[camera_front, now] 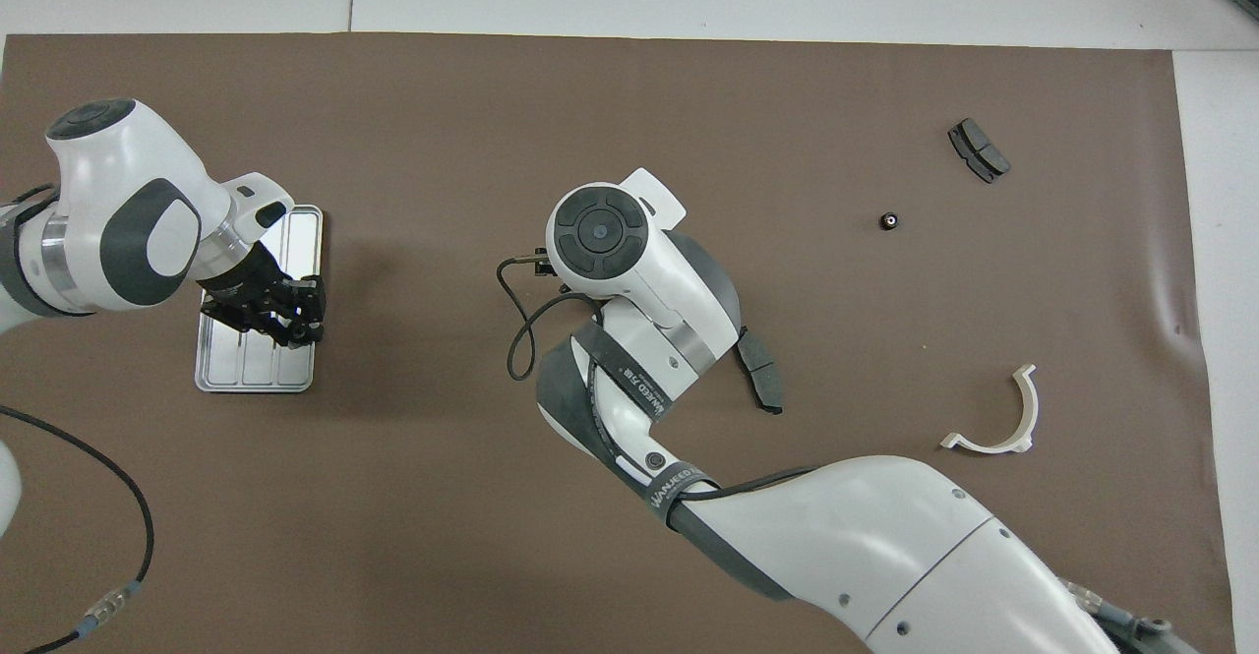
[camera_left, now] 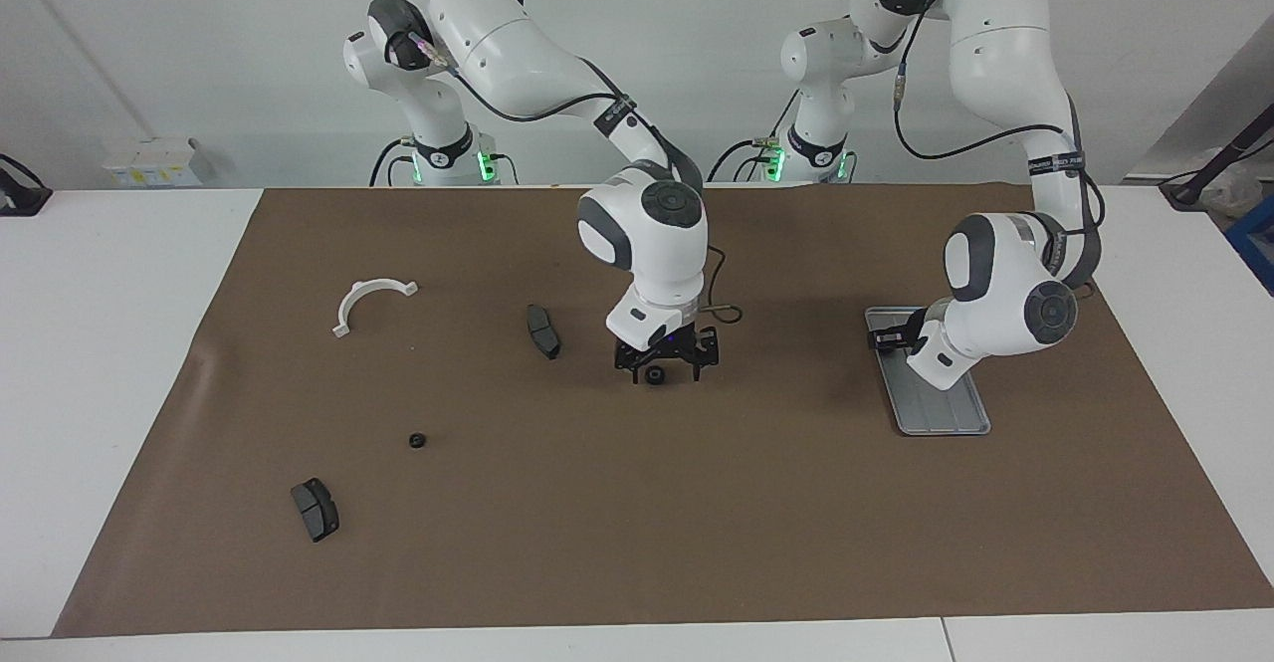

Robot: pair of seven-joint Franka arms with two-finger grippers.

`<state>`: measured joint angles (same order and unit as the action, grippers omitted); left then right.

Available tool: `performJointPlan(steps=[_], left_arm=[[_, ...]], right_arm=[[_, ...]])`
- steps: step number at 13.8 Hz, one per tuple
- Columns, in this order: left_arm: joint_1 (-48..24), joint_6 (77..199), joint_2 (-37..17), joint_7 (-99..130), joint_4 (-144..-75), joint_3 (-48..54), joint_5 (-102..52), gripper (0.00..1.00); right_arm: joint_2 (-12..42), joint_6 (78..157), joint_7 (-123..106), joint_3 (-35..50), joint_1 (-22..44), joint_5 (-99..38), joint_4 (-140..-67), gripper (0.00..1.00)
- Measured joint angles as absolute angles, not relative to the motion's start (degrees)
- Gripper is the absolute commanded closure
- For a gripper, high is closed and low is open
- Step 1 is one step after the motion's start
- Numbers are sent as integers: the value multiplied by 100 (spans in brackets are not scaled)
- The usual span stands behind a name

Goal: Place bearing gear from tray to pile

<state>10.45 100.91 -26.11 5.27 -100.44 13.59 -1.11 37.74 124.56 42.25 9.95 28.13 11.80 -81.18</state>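
The silver tray [camera_left: 941, 413] [camera_front: 236, 374] lies at the left arm's end of the mat. My left gripper [camera_left: 886, 339] [camera_front: 295, 325] is down on the part of the tray nearest the robots, and it hides any bearing gear there. A black bearing gear [camera_left: 654, 375] sits in the middle of the mat. My right gripper [camera_left: 665, 370] is open and above that gear. In the overhead view the right wrist covers this gripper and the gear. The pile is spread out at the right arm's end.
Scattered parts of the pile: a white half-ring bracket [camera_left: 370, 296] [camera_front: 1003, 428], a brake pad [camera_left: 542, 331] [camera_front: 762, 379] beside the right gripper, another pad [camera_left: 316, 509] [camera_front: 978, 149], and a small black gear [camera_left: 417, 440] [camera_front: 889, 222]. Brown mat edges border white table.
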Motion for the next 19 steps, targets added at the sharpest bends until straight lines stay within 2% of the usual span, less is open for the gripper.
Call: performJointPlan(steps=[5, 7, 8, 9, 10, 14, 17, 19], left_arm=[[1045, 10070, -2610, 527, -9996, 1366, -111, 61], [1046, 10076, -2610, 527, -9988, 1366, -110, 44], [1048, 10146, -2611, 527, -9948, 1345, -109, 41], [1057, 10149, -2610, 527, -9900, 1342, -109, 37], [1071, 10152, -2610, 527, -9858, 1335, -105, 37], [1107, 10152, -2611, 527, -9767, 1317, -105, 52], [1152, 10152, -2619, 525, -9768, 1313, -104, 53], [1165, 10152, -2633, 526, -9779, 1309, -104, 53]], right_arm=[[3812, 12482, 4225, 995, 2816, 1257, -8420, 1], [3811, 12504, 4225, 995, 2819, 1259, -8543, 6], [3811, 12505, 4225, 995, 2819, 1260, -8565, 11], [3809, 12505, 4225, 995, 2819, 1260, -8567, 22], [3806, 12505, 4225, 995, 2819, 1260, -8567, 31], [3802, 12506, 4225, 996, 2819, 1260, -8566, 68], [3783, 12506, 4225, 1000, 2821, 1260, -8566, 97], [3782, 12505, 4240, 1000, 2821, 1260, -8566, 100]])
